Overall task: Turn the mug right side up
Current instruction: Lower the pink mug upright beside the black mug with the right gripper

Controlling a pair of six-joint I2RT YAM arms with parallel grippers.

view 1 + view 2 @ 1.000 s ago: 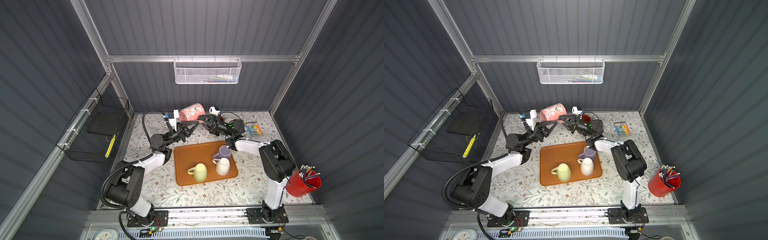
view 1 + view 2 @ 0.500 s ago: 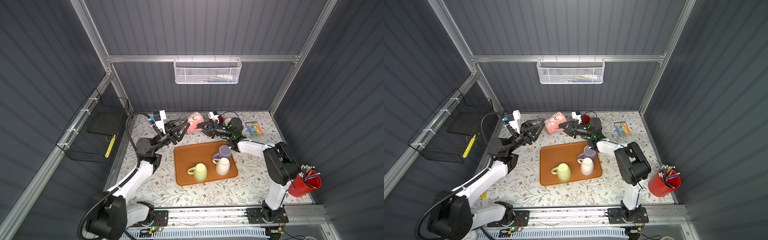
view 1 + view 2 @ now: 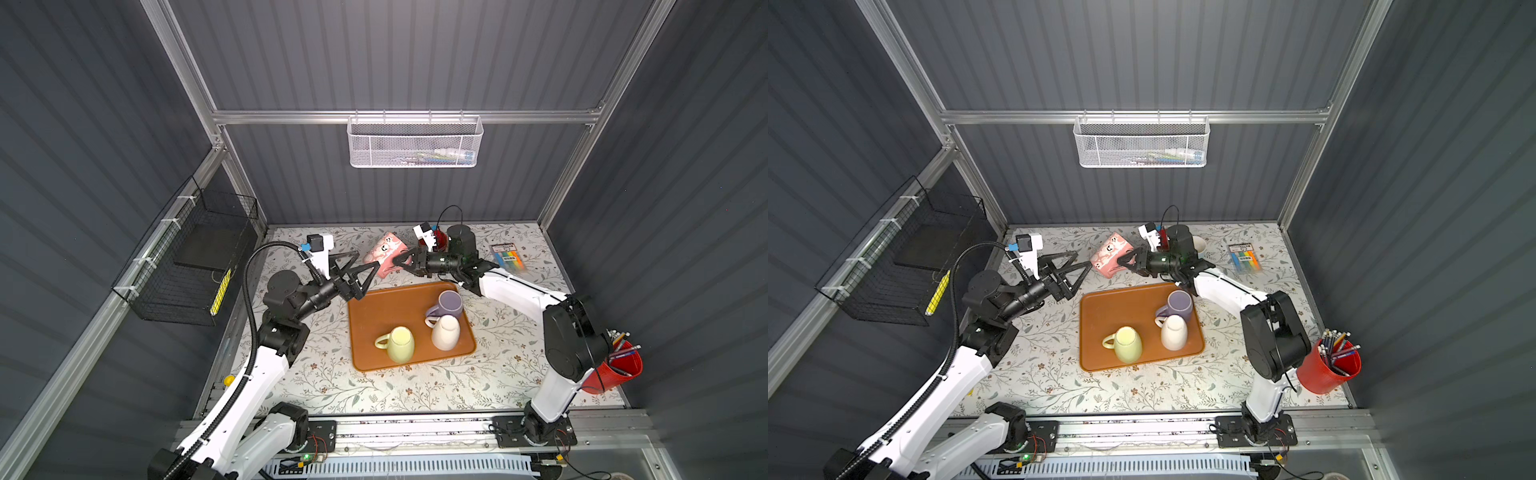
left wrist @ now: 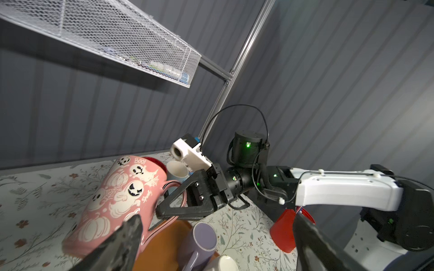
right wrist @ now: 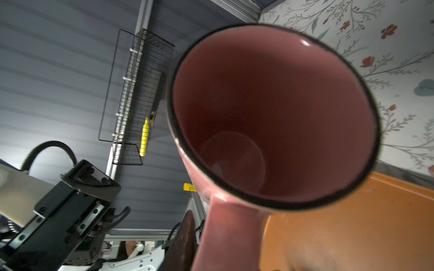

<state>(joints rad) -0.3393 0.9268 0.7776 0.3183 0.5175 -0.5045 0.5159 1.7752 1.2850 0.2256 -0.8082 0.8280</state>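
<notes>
Right claw: the right claw (image 3: pixel 397 262) (image 3: pixel 1122 262) is pinched narrow on the handle (image 5: pixel 230 234) of the pink mug (image 3: pixel 384 250) (image 3: pixel 1111 255), and grips nothing else.
Left claw: the left claw (image 3: pixel 368 259) (image 3: pixel 1083 260) is spread wide and holds nothing. Its fingers (image 4: pixel 122 239) sit just beside the mug's base end. Whether a tip touches the mug cannot be told.
Mug look: pink, printed with white ghosts, pumpkins and webs (image 4: pixel 117 194). It has a dark rim and a plain pink inside (image 5: pixel 270 112).
Mug pose: tilted, rim higher than base. The mouth faces the right claw, the base faces the left claw, and the handle is on the tray side.
Mug place: between the two claws, just behind the far edge of the orange tray (image 3: pixel 382 307). Whether the base rests on the tabletop (image 3: pixel 332 374) cannot be told.
Tray load: a purple mug (image 3: pixel 449 302) and a white mug (image 3: pixel 445 332) touch on the right half. A yellow mug (image 3: pixel 400 345) stands apart toward the front. The tray's far-left part is bare.
Behind: a strip of floral tabletop runs from the mug to the back wall (image 3: pixel 374 195). A red cup (image 3: pixel 439 237) stands just behind the right claw's wrist.
Sides: a marker pack (image 3: pixel 509 255) lies well to the right, and a red pen pot (image 3: pixel 615 372) stands at the front right corner. A black wire basket (image 3: pixel 187 266) hangs on the left wall.
Overhead: a white mesh basket (image 3: pixel 413 143) hangs on the back wall, well above the mug.
</notes>
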